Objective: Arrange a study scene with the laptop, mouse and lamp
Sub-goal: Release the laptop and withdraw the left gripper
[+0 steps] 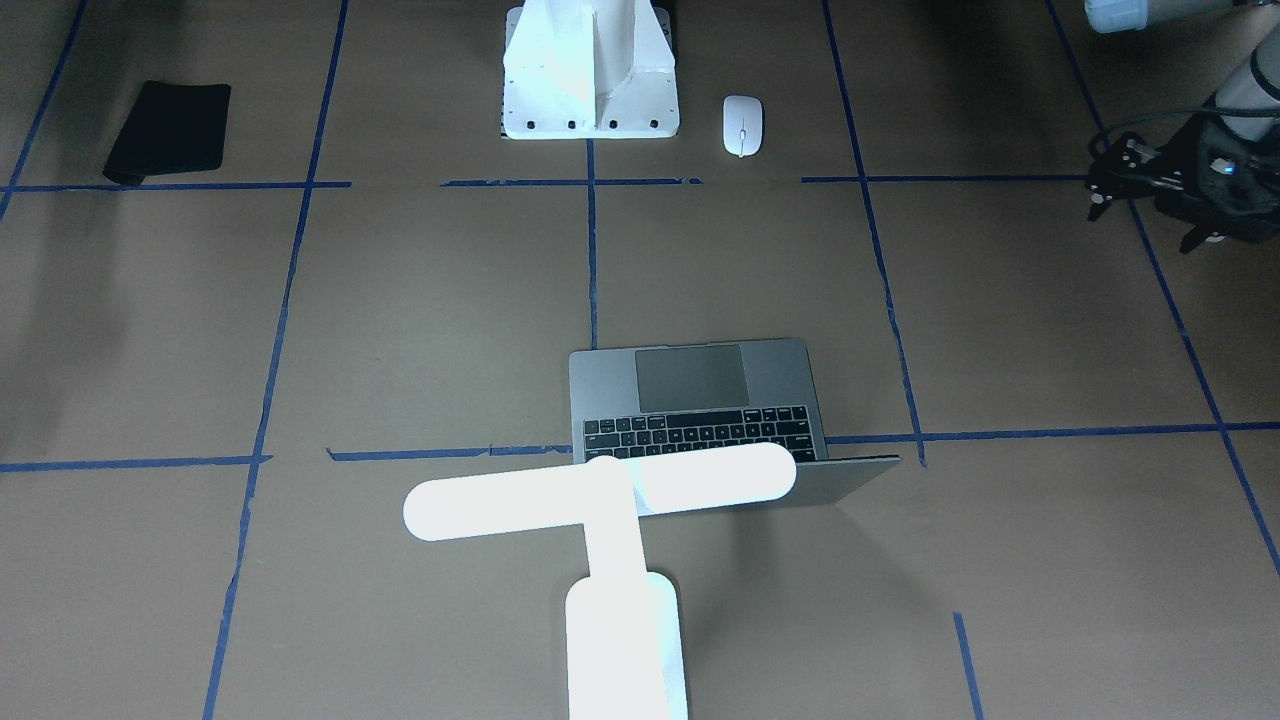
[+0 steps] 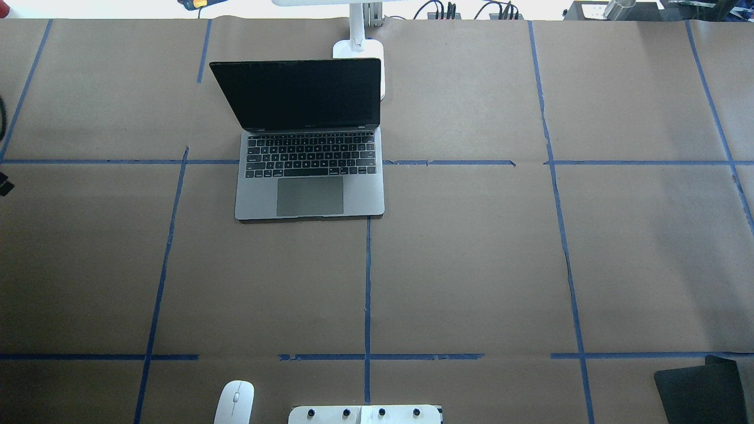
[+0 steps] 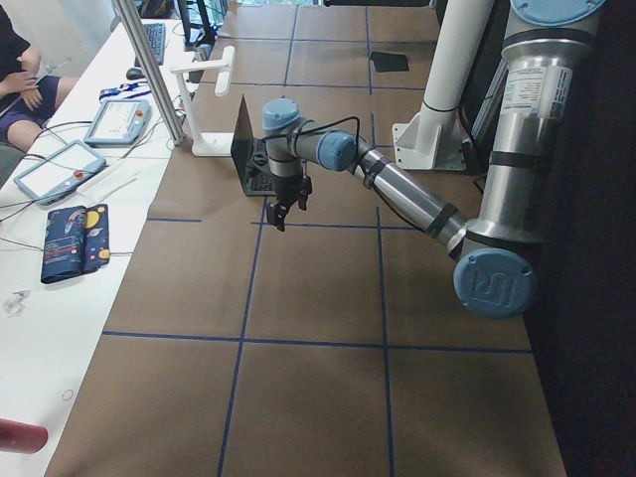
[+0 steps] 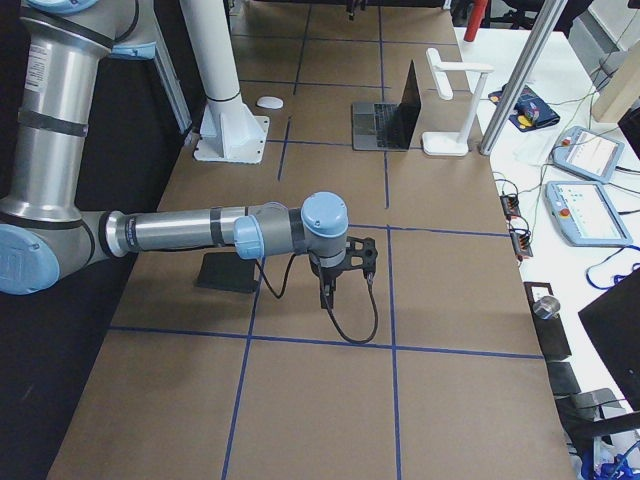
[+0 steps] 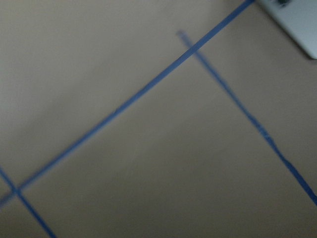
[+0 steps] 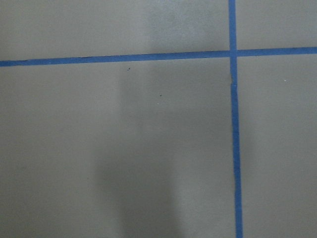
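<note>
The black two-fingered left gripper (image 3: 283, 214) hangs over the brown paper-covered table (image 2: 471, 265) near the slim grey metal laptop (image 2: 309, 188). The right gripper (image 4: 332, 285) hangs well apart from it. I cannot tell whether either gripper's fingers are apart or together. The laptop stands open, with the glowing white T-shaped lamp (image 1: 600, 500) just behind its screen. The small flat white oval mouse (image 1: 742, 125) lies beside the white bolted pedestal (image 1: 590, 90), well apart from the laptop.

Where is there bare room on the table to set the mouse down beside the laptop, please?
The widest bare stretch lies right of the laptop, out toward the black pad. The strip between laptop and pedestal is also free. Behind the laptop the lamp crowds it.
</note>
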You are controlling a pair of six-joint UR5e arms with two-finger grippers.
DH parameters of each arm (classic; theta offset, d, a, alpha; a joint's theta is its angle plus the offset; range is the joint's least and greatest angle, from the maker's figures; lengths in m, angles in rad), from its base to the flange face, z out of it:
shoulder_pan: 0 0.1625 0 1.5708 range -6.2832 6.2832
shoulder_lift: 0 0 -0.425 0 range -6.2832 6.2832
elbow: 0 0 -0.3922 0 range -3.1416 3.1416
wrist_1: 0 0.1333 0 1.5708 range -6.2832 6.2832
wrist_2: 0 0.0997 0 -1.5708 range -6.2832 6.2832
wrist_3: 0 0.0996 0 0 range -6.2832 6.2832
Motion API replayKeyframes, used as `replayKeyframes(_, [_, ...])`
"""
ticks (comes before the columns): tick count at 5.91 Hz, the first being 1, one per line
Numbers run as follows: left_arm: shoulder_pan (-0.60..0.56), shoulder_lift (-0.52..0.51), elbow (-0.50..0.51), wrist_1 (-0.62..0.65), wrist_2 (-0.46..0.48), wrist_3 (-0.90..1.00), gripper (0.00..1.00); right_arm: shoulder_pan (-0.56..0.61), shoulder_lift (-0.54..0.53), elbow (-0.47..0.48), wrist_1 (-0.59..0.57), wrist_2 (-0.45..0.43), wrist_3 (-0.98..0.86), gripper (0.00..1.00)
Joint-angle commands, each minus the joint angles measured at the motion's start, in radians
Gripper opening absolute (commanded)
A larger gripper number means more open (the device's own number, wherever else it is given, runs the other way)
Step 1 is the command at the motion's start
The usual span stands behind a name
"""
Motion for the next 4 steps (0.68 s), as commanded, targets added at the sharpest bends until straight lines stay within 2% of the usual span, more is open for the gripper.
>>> replayKeyframes(1, [-0.059,0.103,0.005,-0.066,-0.082,-0.043,1.0,-0.162,-0.113,0.006,0.353,-0.016,0.334,1.0])
replayKeyframes(2, [-0.059,0.156,0.016,-0.152,-0.084,-0.05,1.0,-0.245,-0.202,0.008,0.522,-0.066,0.426,1.0])
replayKeyframes(3, [-0.062,0.172,0.021,-0.163,-0.084,-0.069,1.0,-0.32,-0.283,0.006,0.657,-0.088,0.474,1.0])
replayKeyframes(4, [-0.064,0.175,0.031,-0.163,-0.099,-0.07,1.0,-0.398,-0.354,0.006,0.745,-0.113,0.496,1.0])
